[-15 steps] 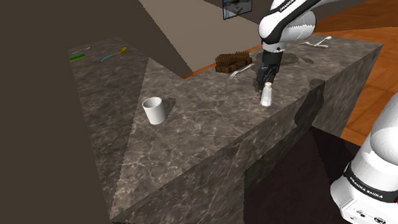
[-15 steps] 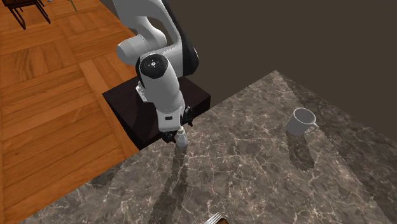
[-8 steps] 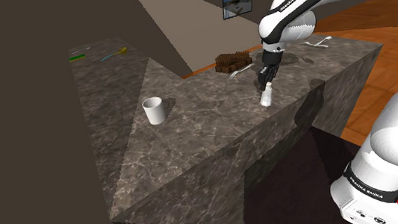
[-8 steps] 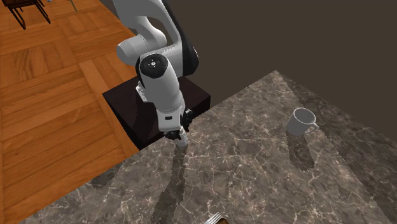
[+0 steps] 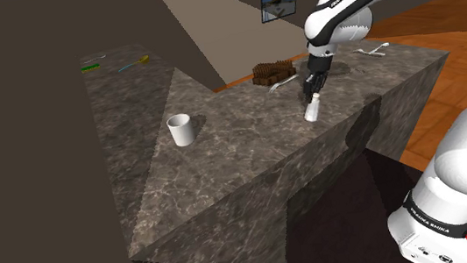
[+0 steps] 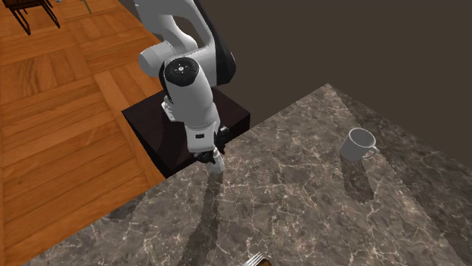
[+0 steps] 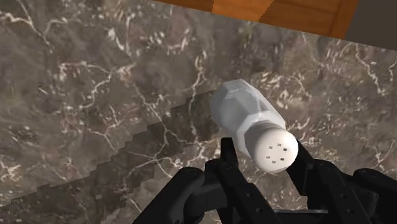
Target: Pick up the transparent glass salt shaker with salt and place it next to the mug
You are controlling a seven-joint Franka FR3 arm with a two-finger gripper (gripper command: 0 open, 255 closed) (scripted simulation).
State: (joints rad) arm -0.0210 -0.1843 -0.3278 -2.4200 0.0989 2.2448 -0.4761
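A whitish, translucent salt shaker (image 5: pixel 312 112) with a holed white cap stands near the marble counter's edge toward the stand. My black gripper (image 5: pixel 312 97) comes down on it from above and is shut on its upper part. In the wrist view the two fingers (image 7: pixel 230 154) clasp the shaker (image 7: pixel 248 118) just under the cap, with the gripper (image 7: pixel 270 158) centred on it. The second exterior view shows the shaker (image 6: pixel 217 165) under the gripper (image 6: pixel 212 158) by the counter's edge. The white mug (image 5: pixel 180 129) stands upright well off to the shoulder view's left; the mug (image 6: pixel 358 144) is far from the shaker.
A brown rack (image 5: pixel 272 70) and a light utensil (image 5: pixel 283 82) lie behind the shaker, another utensil (image 5: pixel 375 51) further right. Green (image 5: pixel 90 68) and blue (image 5: pixel 133 64) items lie at the counter's far end. The counter's edge (image 6: pixel 189 170) drops to wooden floor.
The fingers stood open around the shaker a second ago and have since shut on it. The arm has risen a little; the shaker has barely moved.
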